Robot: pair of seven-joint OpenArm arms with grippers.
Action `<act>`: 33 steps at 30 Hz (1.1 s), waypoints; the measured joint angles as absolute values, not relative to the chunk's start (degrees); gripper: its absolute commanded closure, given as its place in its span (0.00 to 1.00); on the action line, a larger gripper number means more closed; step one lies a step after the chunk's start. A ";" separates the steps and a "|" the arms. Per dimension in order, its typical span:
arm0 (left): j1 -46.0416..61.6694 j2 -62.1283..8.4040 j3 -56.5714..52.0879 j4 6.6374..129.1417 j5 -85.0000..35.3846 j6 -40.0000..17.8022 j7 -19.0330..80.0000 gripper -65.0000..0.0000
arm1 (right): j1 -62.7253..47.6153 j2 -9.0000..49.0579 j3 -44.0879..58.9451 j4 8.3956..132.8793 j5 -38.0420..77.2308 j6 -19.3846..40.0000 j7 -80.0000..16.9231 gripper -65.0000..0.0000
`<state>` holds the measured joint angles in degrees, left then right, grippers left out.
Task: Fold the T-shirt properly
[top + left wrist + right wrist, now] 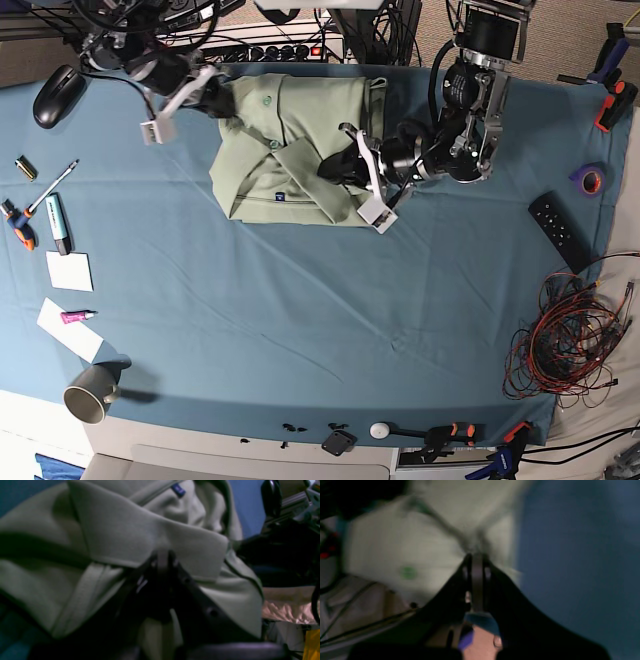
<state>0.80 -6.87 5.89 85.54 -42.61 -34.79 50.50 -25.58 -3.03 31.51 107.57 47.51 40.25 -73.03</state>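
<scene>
The left gripper (162, 557) is clamped tight on a fold of the shirt (290, 150), at its right-hand side in the base view. The right gripper (476, 557) pinches the far left corner, jaws fully closed. The shirt lies bunched and partly folded at the far middle of the blue cloth (300, 320), its small dark label (178, 490) too blurred to read.

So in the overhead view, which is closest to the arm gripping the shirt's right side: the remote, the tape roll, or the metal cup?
From the left gripper, clamped on the T-shirt:
1. Black remote, to its right in the view.
2. Purple tape roll, farther right, near the cloth's edge.
3. Metal cup, far off at the bottom-left corner.
</scene>
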 measured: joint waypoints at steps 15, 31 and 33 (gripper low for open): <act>-4.36 -8.49 5.93 85.65 -37.01 -28.88 49.87 1.00 | -28.67 -2.22 41.19 107.50 54.54 39.05 -78.17 1.00; -2.79 -19.05 -7.11 99.59 -40.64 -24.99 58.30 1.00 | -35.55 -1.67 41.25 107.57 55.46 39.11 -79.70 1.00; 0.78 -20.56 -11.86 103.31 -42.92 -24.99 58.72 1.00 | -36.75 -0.32 41.25 107.57 55.57 39.13 -79.64 1.00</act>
<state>0.78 -20.56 -11.86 103.31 -42.92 -24.99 58.72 -36.75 -0.32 41.25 107.57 55.57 39.13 -79.64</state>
